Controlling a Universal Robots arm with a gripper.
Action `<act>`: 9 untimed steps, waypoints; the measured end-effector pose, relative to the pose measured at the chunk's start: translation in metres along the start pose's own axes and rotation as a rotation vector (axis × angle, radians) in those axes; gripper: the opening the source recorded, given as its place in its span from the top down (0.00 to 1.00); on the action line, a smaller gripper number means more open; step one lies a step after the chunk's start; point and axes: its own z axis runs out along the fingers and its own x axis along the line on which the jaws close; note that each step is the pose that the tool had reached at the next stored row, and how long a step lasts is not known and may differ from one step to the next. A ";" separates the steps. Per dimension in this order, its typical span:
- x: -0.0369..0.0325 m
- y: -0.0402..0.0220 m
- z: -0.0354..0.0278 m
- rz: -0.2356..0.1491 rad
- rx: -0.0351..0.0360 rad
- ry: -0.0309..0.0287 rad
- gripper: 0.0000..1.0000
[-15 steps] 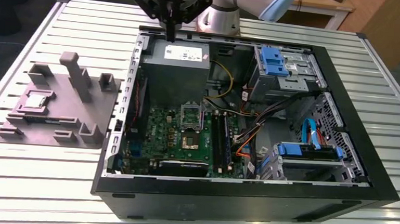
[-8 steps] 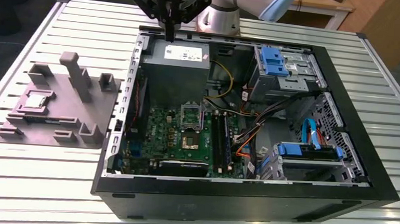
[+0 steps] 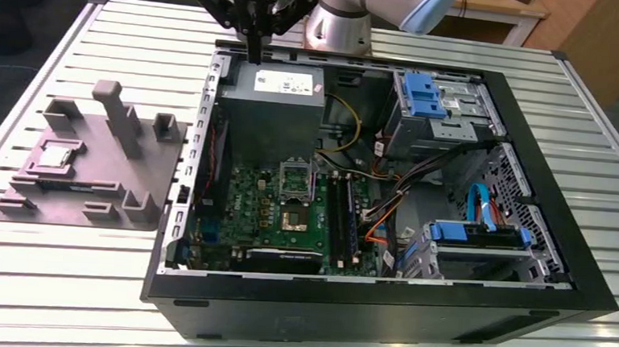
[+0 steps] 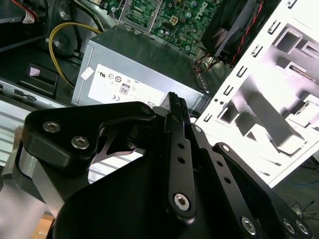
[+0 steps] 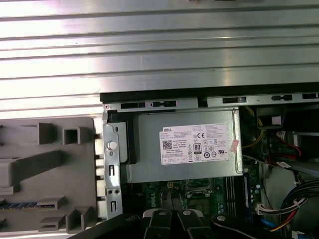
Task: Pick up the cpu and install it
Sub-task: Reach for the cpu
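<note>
My end effector point(image 3: 255, 55) hangs over the far edge of the open computer case point(image 3: 387, 311), tips pointing down at the power supply point(image 3: 271, 107). Its fingers are drawn narrow together with nothing between them. I judge this a parked pose, high enough to keep clear of the case walls and the cables inside.

The cpu point(image 3: 55, 155) is not with me. It lies flat, shiny side up, in a shallow pocket of the grey holder point(image 3: 148, 172), which sits on the slatted metal surface point(image 3: 66, 288) just beside the case, on the exterior view's left. The pocket seems meant to keep the chip square and in a known spot, so it can be gripped by its edges from above. The other blocks and slots of the holder look shaped for other parts.

The case lies on its side with the cover off, so the green motherboard point(image 3: 253, 210) faces up and can be reached straight down. On it the socket point(image 3: 294, 217) shows a bare brownish centre, so no chip is seated there and the pick-up is not yet done.

In the first wrist view the power supply point(image 5: 189, 144) lies directly beyond my end effector point(image 5: 166, 199), with the holder point(image 5: 50, 169) off to one side. The chip is well apart from where I am now.
</note>
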 end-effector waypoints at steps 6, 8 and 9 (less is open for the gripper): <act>0.0019 -0.0002 0.0000 0.000 0.0000 0.0000 0.90; 0.0029 -0.0002 -0.0001 0.000 0.0001 0.0000 0.90; 0.0030 -0.0002 -0.0001 0.000 0.0000 0.0000 0.90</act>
